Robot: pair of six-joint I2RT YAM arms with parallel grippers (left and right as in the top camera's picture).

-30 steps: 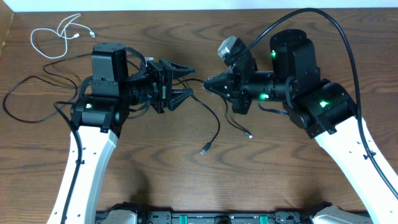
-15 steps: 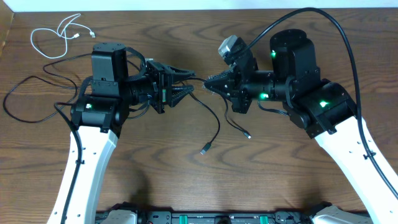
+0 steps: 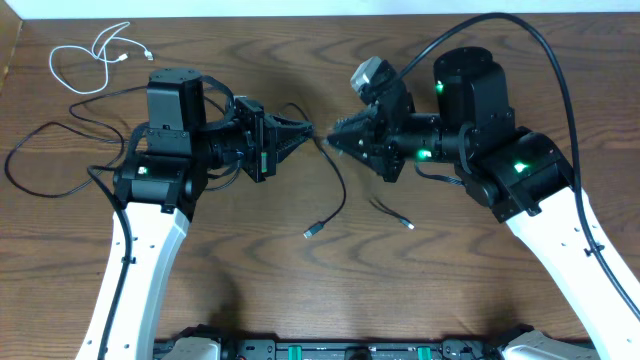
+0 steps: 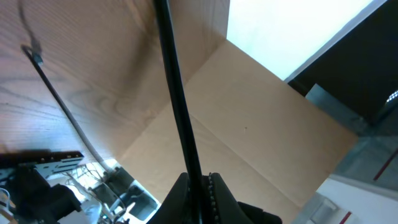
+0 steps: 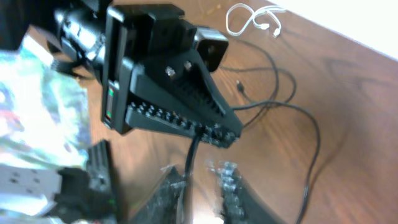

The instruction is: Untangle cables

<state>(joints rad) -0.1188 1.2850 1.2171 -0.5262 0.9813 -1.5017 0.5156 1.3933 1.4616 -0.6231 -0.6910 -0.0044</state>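
- Brown wood-grain bench (image 3: 250, 290) fills the overhead view. Its far edge runs along the top beneath a pale wall, and its left edge shows at the upper left corner.
- You have open room on the near half between the two arms. Both arms crowd the middle, with their tips nearly meeting.
- Your left end effector (image 3: 300, 134) is clamped tight on a black cable (image 3: 343, 190). In the left wrist view that cable (image 4: 177, 106) runs straight out from between the closed fingers.
- Past the grip it curves down to a free plug hanging in the air.
- Your right end effector (image 3: 335, 137) stands partly parted, and its wrist view shows a gap between the fingers (image 5: 227, 186). The black cable drops into that gap, but you cannot tell whether either finger touches it.
- The held cable's other end, with a plug, hangs below the right end effector.
- More black cord loops (image 3: 10, 162) left of the left arm and passes under it, so you cannot count the black cables surely.
- One white cable (image 3: 90, 60) lies coiled at the far left corner, well apart from both arms.
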